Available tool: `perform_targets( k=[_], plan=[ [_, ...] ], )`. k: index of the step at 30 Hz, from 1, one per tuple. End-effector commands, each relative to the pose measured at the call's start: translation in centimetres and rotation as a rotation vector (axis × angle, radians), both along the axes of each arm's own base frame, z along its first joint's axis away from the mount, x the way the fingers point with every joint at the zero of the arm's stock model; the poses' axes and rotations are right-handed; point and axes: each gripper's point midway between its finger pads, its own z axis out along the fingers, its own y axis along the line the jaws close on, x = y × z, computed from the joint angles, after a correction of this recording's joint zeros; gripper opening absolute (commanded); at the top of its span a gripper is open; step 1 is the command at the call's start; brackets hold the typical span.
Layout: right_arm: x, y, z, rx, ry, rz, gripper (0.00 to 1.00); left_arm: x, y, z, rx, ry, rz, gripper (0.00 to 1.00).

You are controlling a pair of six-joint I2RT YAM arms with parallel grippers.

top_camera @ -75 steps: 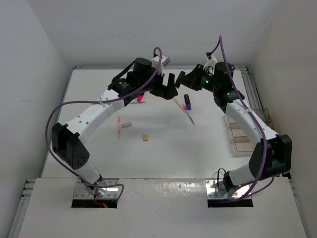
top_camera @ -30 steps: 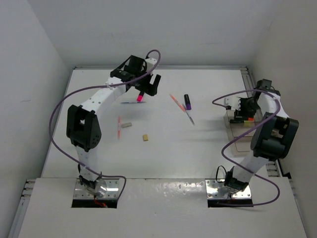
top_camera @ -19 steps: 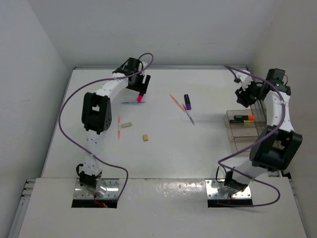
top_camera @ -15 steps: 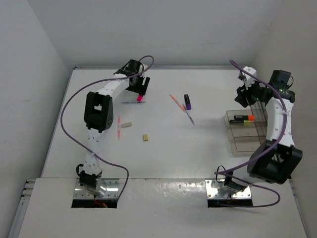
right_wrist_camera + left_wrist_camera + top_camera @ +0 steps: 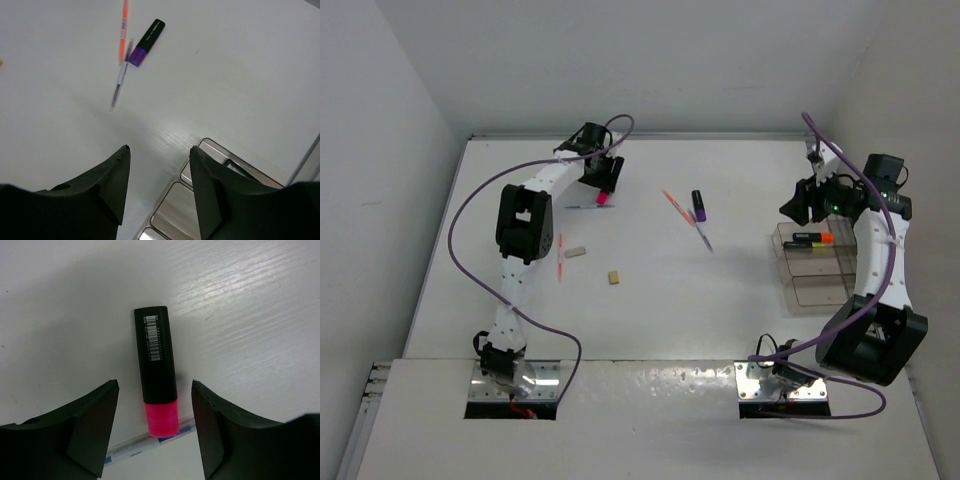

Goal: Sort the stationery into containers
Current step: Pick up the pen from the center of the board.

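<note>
My left gripper [image 5: 603, 180] is open and hangs just above a black highlighter with a pink end [image 5: 603, 197]. In the left wrist view the pink highlighter [image 5: 156, 360] lies between my open fingers, its pink end over a thin white-and-blue pen [image 5: 125, 451]. My right gripper [image 5: 798, 206] is open and empty, above the table just left of the clear containers [image 5: 817, 283]. An orange-ended highlighter [image 5: 812, 239] lies in the far container. A purple-ended highlighter [image 5: 147, 42], an orange pen [image 5: 123, 30] and a thin pen [image 5: 120, 80] lie mid-table.
A red pen [image 5: 561, 255], a grey eraser [image 5: 576, 252] and a tan eraser [image 5: 614, 277] lie left of centre. The containers' edge shows in the right wrist view [image 5: 200, 200]. White walls close in the table at the back and both sides.
My right arm carried a highlighter from mid-table to the far container, let it go and drew back left. My left arm swung to the back left, over the pink highlighter.
</note>
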Motion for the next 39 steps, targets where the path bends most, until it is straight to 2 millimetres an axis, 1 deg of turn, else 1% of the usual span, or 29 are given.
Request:
perform_targets(
  k=[1,4,7,8,11,14,15,16,18,19,20,21,22,23,24,25,27,28,29,30,31,32,33,34,35,36,37,38,39],
  plan=[
    [0.7,0.4,2.6,0.072,-0.048,-0.015,0.51,0.4,0.6,0.6,0.018,-0.023,0.022,0.66],
    [1.3,0.7,3.5,0.101,-0.08,-0.018,0.51,-0.2,0.9,0.2,0.036,-0.007,0.019,0.61],
    [1.6,1.1,4.0,0.13,-0.086,-0.027,0.51,-0.7,1.7,-0.8,0.093,0.018,0.043,0.56],
    [1.6,1.6,4.0,0.136,-0.081,-0.018,0.52,-0.9,1.9,-1.5,0.109,0.038,0.048,0.55],
    [1.7,2.6,4.4,0.143,-0.089,-0.003,0.52,-1.5,2.3,-2.1,0.131,0.065,0.057,0.51],
    [2.3,3.4,4.8,0.169,-0.096,-0.008,0.52,-1.7,2.4,-2.3,0.138,0.071,0.052,0.44],
    [2.4,3.8,5.0,0.177,-0.099,-0.006,0.52,-1.7,2.4,-2.3,0.137,0.07,0.052,0.41],
    [2.7,4.3,5.3,0.182,-0.11,0.004,0.52,-1.6,2.4,-1.8,0.136,0.062,0.051,0.34],
    [2.9,5.0,5.6,0.22,-0.093,-0.008,0.52,-1.2,2.2,-0.6,0.109,0.037,0.057,0.27],
    [3.2,5.5,6.0,0.229,-0.108,-0.001,0.52,-0.9,2.0,1.2,0.086,0.004,0.056,0.26],
    [3.2,5.8,6.3,0.267,-0.09,-0.022,0.52,-0.7,1.7,2.4,0.052,-0.018,0.052,0.24],
    [3.7,5.9,6.9,0.278,-0.118,-0.034,0.53,-0.1,1.8,3.9,0.033,-0.067,0.059,0.22],
    [3.7,6.4,7.1,0.341,-0.085,-0.068,0.53,0.1,1.1,7.7,-0.037,-0.133,0.045,0.22],
    [3.9,6.5,7.6,0.367,-0.089,-0.083,0.54,0.3,0.9,9.5,-0.064,-0.176,0.047,0.22],
    [4.5,6.5,8.7,0.387,-0.121,-0.103,0.54,0.8,0.6,12.0,-0.098,-0.244,0.049,0.22],
    [4.6,6.8,9.3,0.466,-0.082,-0.153,0.56,0.3,0.2,16.0,-0.147,-0.307,0.058,0.21],
    [5.2,6.9,11.1,0.561,-0.077,-0.219,0.56,-0.5,-0.5,19.4,-0.193,-0.369,0.07,0.2],
    [5.1,7.4,12.1,0.675,-0.021,-0.265,0.56,-2.3,-1.8,21.3,-0.227,-0.385,0.059,0.18],
    [5.0,7.6,12.4,0.731,0.004,-0.282,0.56,-3.3,-2.8,21.9,-0.251,-0.389,0.04,0.17],
    [5.2,8.0,13.7,0.776,-0.023,-0.276,0.58,-4.4,-3.7,22.5,-0.275,-0.389,0.023,0.17],
    [5.1,8.6,14.2,0.814,-0.014,-0.285,0.58,-6.4,-5.2,24.7,-0.314,-0.415,-0.013,0.17],
    [4.6,9.1,14.8,0.871,0.008,-0.303,0.59,-7.9,-6.2,23.6,-0.342,-0.378,-0.029,0.17],
    [4.5,9.6,15.4,0.892,0.001,-0.305,0.6,-9.2,-7.1,24.2,-0.371,-0.376,-0.058,0.17],
    [4.5,10.6,15.7,0.906,-0.004,-0.302,0.62,-11.2,-8.6,26.3,-0.407,-0.399,-0.106,0.17],
    [4.0,11.4,16.6,0.927,-0.011,-0.293,0.68,-12.4,-9.7,26.3,-0.431,-0.387,-0.14,0.17],
    [3.8,12.2,17.1,0.927,-0.019,-0.277,0.71,-13.4,-10.3,27.0,-0.447,-0.393,-0.167,0.17],
    [3.7,13.7,17.5,0.925,-0.02,-0.262,0.72,-15.4,-11.7,28.7,-0.471,-0.415,-0.22,0.16],
    [3.5,14.5,18.4,0.924,-0.038,-0.244,0.73,-16.2,-12.3,29.3,-0.478,-0.423,-0.242,0.16],
    [2.9,16.4,18.7,0.922,-0.029,-0.202,0.74,-17.2,-12.7,30.2,-0.487,-0.44,-0.268,0.16]
  ],
)
